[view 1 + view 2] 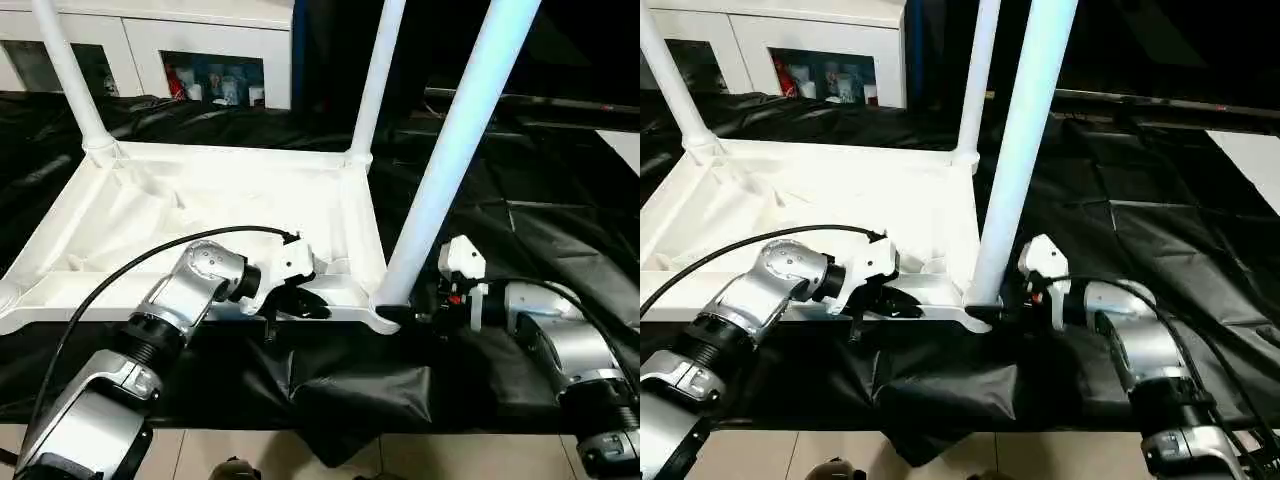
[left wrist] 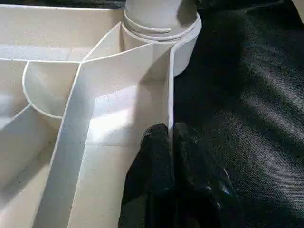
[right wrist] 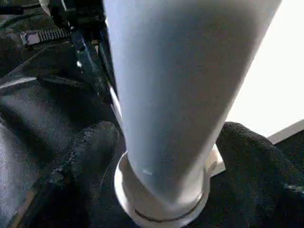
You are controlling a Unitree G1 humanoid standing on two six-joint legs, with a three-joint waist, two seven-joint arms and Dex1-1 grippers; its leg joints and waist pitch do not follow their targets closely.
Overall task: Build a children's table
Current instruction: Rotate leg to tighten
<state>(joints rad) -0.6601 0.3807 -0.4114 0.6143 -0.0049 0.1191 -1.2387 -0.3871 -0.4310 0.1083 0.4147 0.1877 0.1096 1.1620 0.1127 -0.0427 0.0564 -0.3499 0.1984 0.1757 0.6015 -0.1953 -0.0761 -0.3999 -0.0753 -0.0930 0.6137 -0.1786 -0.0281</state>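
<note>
The white square tabletop (image 1: pixel 200 215) is laid upside down on black sheeting, its ribbed underside exposed. Three white tubular legs (image 1: pixel 455 140) are seen standing upright in round corner sockets (image 2: pixel 161 28).

Head stereo pair: high, looking forward-down over both forearms at upturned tabletop (image 1: pixel 200 200). Left wrist cam: close on tabletop's near rim. Right wrist cam: close on near corner leg (image 3: pixel 190 95) base. All share that corner.

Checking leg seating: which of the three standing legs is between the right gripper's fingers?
The near-corner leg, closest to the camera. The right gripper straddles its base at the socket; the two far-edge legs stand untouched.
</note>
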